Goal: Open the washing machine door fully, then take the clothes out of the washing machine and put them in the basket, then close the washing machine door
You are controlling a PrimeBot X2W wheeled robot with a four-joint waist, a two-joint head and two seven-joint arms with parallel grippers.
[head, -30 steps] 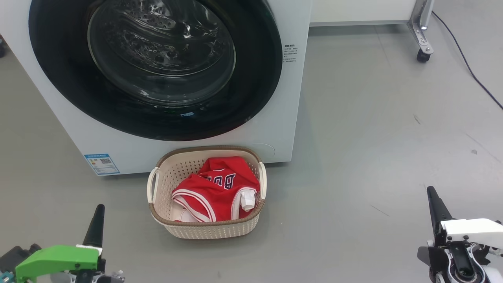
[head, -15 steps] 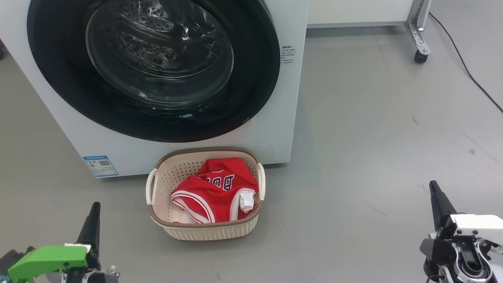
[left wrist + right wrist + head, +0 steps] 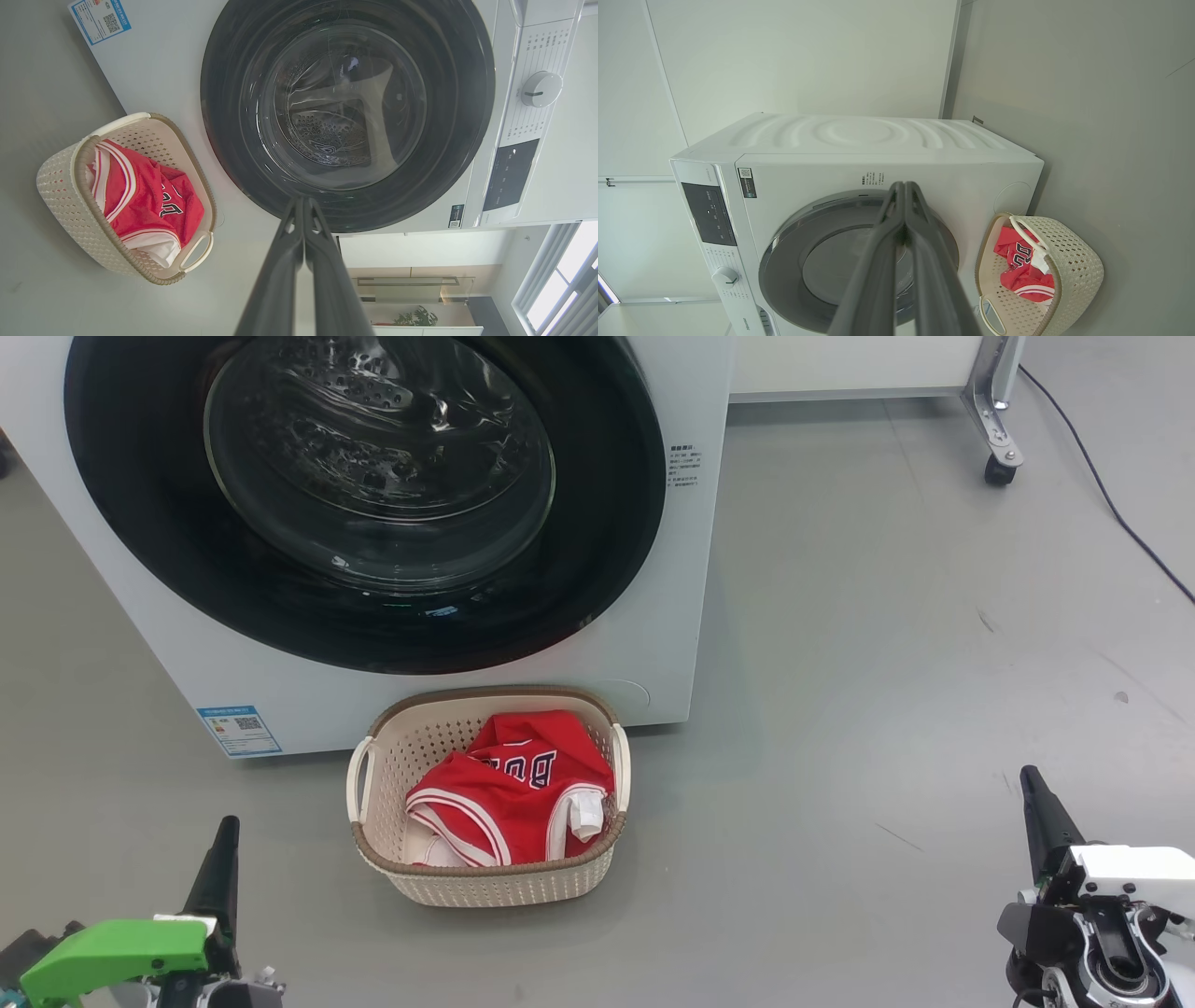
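While the round black door (image 3: 373, 495) is shut, red clothes (image 3: 509, 793) fill the cream plastic basket (image 3: 495, 889).
Left pincer (image 3: 227, 831), right pincer (image 3: 1034, 789): closed, empty.

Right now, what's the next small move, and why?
Probably none: end the run with arms parked. The washing machine door looks shut flush, the drum behind its glass shows no clothing, and the red jersey lies in the basket. The left gripper and right gripper sit low, jaws shut, holding nothing.
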